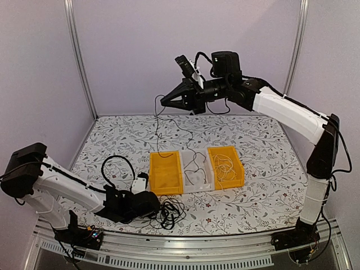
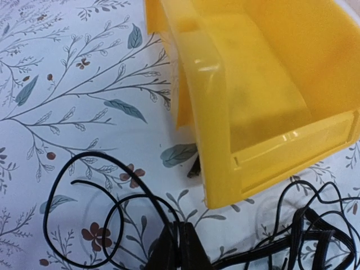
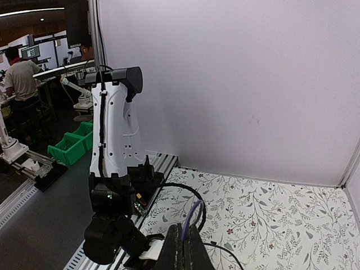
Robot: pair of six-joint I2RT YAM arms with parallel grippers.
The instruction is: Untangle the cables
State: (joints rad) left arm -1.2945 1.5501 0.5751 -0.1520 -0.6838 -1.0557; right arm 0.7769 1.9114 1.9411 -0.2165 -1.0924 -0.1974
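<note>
My right gripper (image 1: 164,102) is raised high over the back of the table and is shut on a thin cable (image 1: 156,132). That cable hangs down towards the left yellow bin (image 1: 166,180). In the right wrist view the pinched cord (image 3: 195,216) rises from between the shut fingers (image 3: 175,250). My left gripper (image 1: 159,207) lies low on the table by that bin's near corner. It is shut on a black cable (image 2: 73,169) that loops away to the left. A black tangle (image 1: 171,212) lies beside it on the right (image 2: 315,230).
Three bins stand in a row: the left yellow bin (image 2: 264,84), a clear middle bin (image 1: 197,183) with a dark cable in it, and a right yellow bin (image 1: 236,174) holding a pale cable (image 1: 224,167). A thick arm hose (image 1: 115,163) loops by the left arm.
</note>
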